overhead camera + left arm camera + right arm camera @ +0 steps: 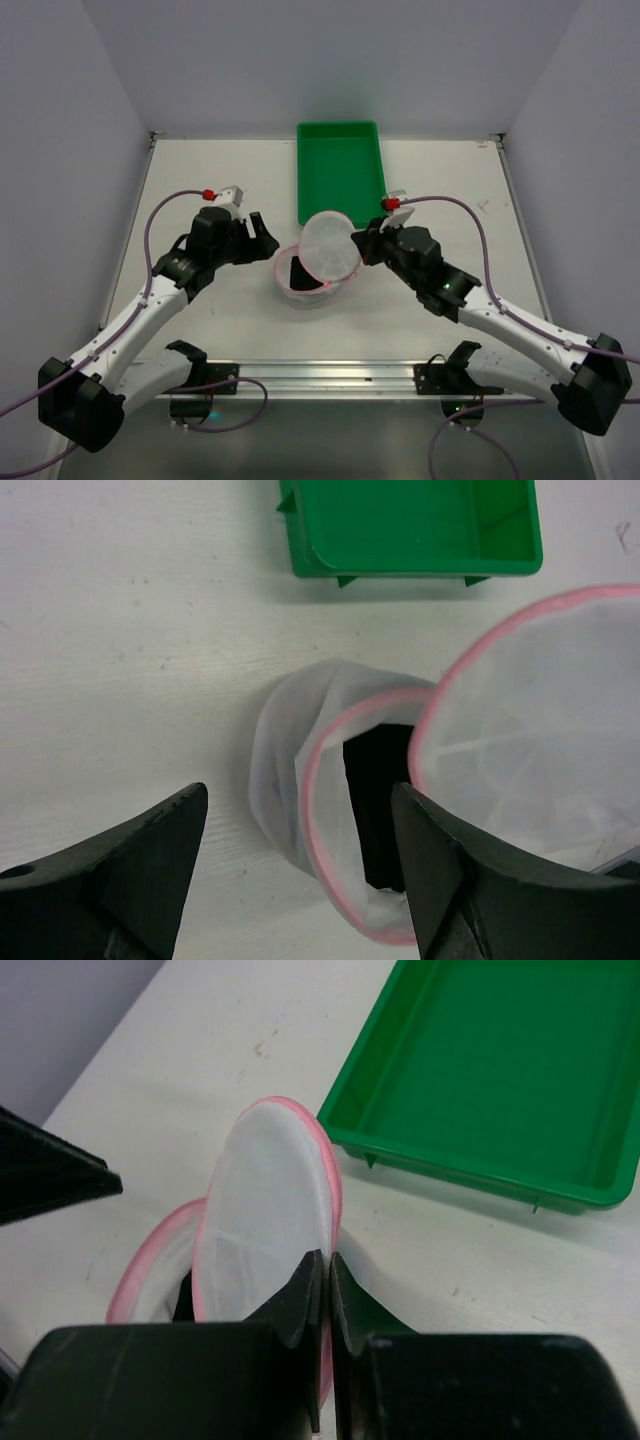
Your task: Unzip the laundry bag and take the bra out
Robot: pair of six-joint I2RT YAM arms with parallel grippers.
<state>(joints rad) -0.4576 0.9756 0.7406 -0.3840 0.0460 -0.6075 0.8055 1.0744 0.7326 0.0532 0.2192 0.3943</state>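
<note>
Unzipping looks done: the laundry bag (300,288) lies on the surface (210,175) near the green tray (340,170), its round flap (330,245) clamped upright by the right pincer (327,1280). The dark bra (378,800) shows inside. The left pincer (298,820), fingers apart beside the bag, should reach in.

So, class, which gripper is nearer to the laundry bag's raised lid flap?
Right. The right gripper is shut on the lid flap at its pink edge, holding it up. The left gripper is open on the opposite side of the laundry bag, not touching the flap.
</note>
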